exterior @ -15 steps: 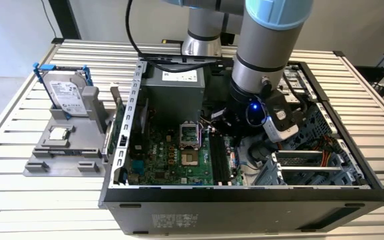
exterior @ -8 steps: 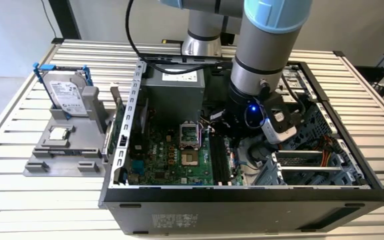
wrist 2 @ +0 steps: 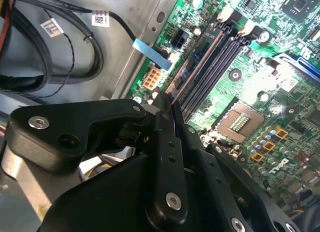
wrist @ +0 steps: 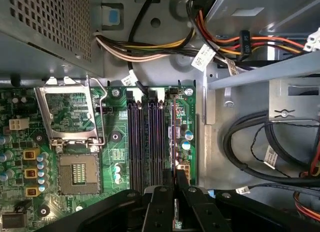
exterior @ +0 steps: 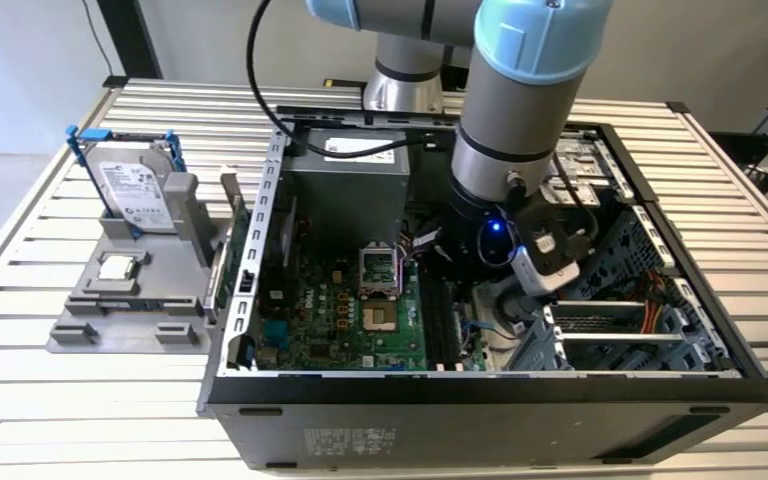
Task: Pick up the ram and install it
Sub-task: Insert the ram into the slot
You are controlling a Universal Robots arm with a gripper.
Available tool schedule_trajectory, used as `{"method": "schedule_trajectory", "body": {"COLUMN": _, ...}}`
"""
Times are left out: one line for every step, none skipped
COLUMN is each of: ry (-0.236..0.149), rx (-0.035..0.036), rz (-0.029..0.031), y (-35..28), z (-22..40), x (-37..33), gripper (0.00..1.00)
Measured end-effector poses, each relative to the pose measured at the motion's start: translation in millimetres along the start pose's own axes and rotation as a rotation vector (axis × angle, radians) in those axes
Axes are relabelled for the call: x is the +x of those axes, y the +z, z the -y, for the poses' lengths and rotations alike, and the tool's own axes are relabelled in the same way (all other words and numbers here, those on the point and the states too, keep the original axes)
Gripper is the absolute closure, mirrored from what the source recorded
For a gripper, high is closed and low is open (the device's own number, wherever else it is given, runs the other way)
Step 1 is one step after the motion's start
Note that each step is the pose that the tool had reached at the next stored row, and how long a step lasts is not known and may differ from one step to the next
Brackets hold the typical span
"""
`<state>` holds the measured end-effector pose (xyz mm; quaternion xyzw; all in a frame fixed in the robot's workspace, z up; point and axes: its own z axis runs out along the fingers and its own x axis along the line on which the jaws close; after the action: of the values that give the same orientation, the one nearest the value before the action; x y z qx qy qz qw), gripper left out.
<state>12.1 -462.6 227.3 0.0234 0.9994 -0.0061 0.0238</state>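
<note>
Inside an open computer case (exterior: 244, 330): black gripper (wrist: 175, 192) clamped on the ram (wrist: 173, 137), held edge-on over the outermost memory slot (wrist: 178, 123) of the green motherboard (wrist: 117, 142), apparently entering it. Likely light, stiff, thin, fragile; best held by the long edges near mid-length, clear of chips and contacts.

You have one open computer case (exterior: 491, 385) on the slatted table (exterior: 37, 400), holding one green motherboard (exterior: 344, 320) with one open processor socket (wrist: 77, 174). In the first wrist view you can count four memory slots (wrist: 145, 142), and one ram (wrist: 173, 137) stick stands among them. One hard drive (exterior: 131, 185) in a blue frame sits on one grey stand (exterior: 131, 320).
</note>
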Motion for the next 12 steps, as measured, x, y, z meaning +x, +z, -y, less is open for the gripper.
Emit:
{"method": "schedule_trajectory", "body": {"ry": 0.001, "rx": 0.0001, "rz": 0.0000, "y": 1.5, "z": 0.0, "x": 0.6, "gripper": 1.00}}
{"method": "schedule_trajectory", "body": {"ry": 0.003, "rx": 0.0002, "rz": 0.0000, "y": 2.7, "z": 0.0, "x": 1.4, "gripper": 1.00}}
{"method": "schedule_trajectory", "body": {"ry": 0.006, "rx": 0.0003, "rz": -0.0001, "y": 3.5, "z": 0.1, "x": 2.2, "gripper": 1.00}}
{"method": "schedule_trajectory", "body": {"ry": 0.007, "rx": 0.0005, "rz": -0.0001, "y": 3.6, "z": 0.1, "x": 2.6, "gripper": 1.00}}
{"method": "schedule_trajectory", "body": {"ry": 0.007, "rx": 0.0006, "rz": -0.0002, "y": 3.6, "z": 0.3, "x": 2.6, "gripper": 1.00}}
{"method": "schedule_trajectory", "body": {"ry": 0.008, "rx": 0.0004, "rz": -0.0003, "y": 3.8, "z": 0.4, "x": 2.6, "gripper": 1.00}}
{"method": "schedule_trajectory", "body": {"ry": 0.009, "rx": 0.0004, "rz": -0.0003, "y": 4.0, "z": 0.5, "x": 2.7, "gripper": 1.00}}
{"method": "schedule_trajectory", "body": {"ry": 0.010, "rx": 0.0006, "rz": -0.0004, "y": 4.0, "z": 0.6, "x": 3.0, "gripper": 1.00}}
{"method": "schedule_trajectory", "body": {"ry": 0.010, "rx": 0.0006, "rz": -0.0004, "y": 4.0, "z": 0.8, "x": 3.1, "gripper": 1.00}}
{"method": "schedule_trajectory", "body": {"ry": 0.010, "rx": 0.0006, "rz": -0.0004, "y": 4.0, "z": 1.1, "x": 3.2, "gripper": 1.00}}
{"method": "schedule_trajectory", "body": {"ry": 0.011, "rx": 0.0006, "rz": -0.0003, "y": 4.1, "z": 1.5, "x": 3.3, "gripper": 1.00}}
{"method": "schedule_trajectory", "body": {"ry": 0.011, "rx": 0.0006, "rz": -0.0003, "y": 4.0, "z": 2.0, "x": 3.5, "gripper": 1.00}}
